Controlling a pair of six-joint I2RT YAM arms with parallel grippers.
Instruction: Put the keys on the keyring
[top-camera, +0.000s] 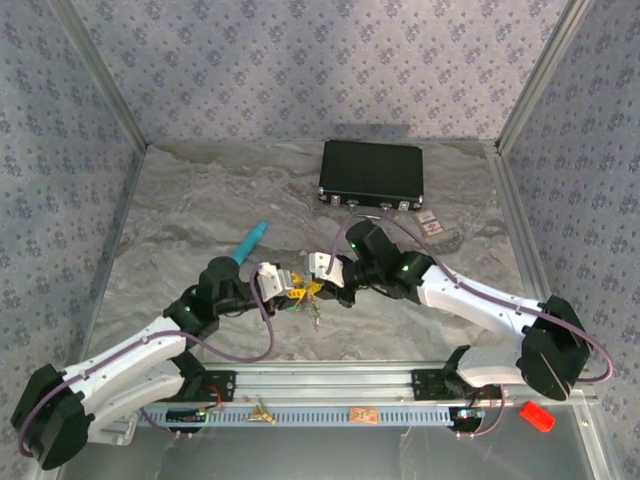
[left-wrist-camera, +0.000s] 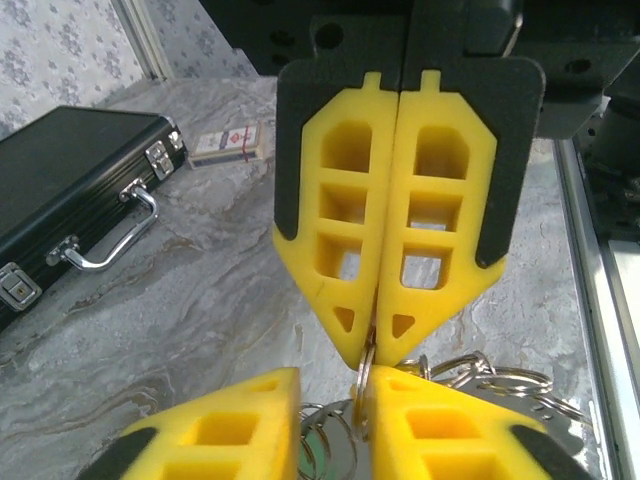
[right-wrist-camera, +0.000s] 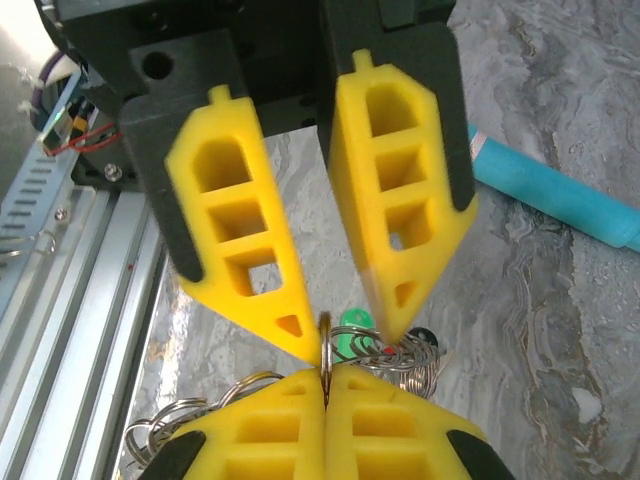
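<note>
While the right gripper, low in its wrist view, is pressed together on a thin brass-coloured metal ring seen edge-on, the left gripper facing it stands slightly spread around that ring. Loops of the silver wire keyring lie just behind, lower right of the left wrist view. Likely best: hold the pinch steady, and have the left grasp ring wire, not key.

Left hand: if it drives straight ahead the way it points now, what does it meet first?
The right hand, tip to tip with it and shut on a thin metal ring. Almost no gap shows between them, though depth is hard to judge.
</note>
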